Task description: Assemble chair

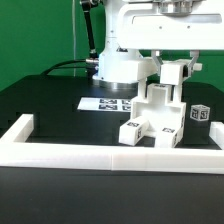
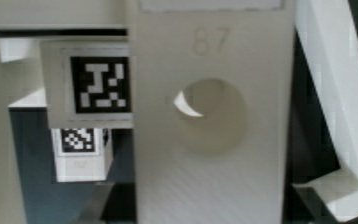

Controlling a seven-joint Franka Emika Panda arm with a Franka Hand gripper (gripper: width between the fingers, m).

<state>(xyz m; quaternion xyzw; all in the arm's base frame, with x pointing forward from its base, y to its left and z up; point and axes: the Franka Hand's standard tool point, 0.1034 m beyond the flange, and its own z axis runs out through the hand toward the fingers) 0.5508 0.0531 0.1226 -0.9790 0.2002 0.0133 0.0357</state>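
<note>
My gripper (image 1: 172, 66) hangs over the table on the exterior view's right, shut on a flat white chair slab (image 1: 173, 76). In the wrist view that slab (image 2: 211, 120) fills the space between the jaws (image 2: 211, 205) and shows a round hole and an embossed number. Directly under it stands the chunky white chair assembly (image 1: 155, 112), with tagged blocks on its front. Two of its black-and-white tags (image 2: 101, 80) show past the slab's edge. The slab's lower end sits just above or on the assembly's top; I cannot tell whether they touch.
A long white border rail (image 1: 110, 155) runs along the front, with arms running back on both sides. The marker board (image 1: 105, 103) lies behind the assembly on the exterior view's left. A small tagged cube (image 1: 200, 114) stands apart on the exterior view's right. The arm's white base (image 1: 120, 65) rises behind.
</note>
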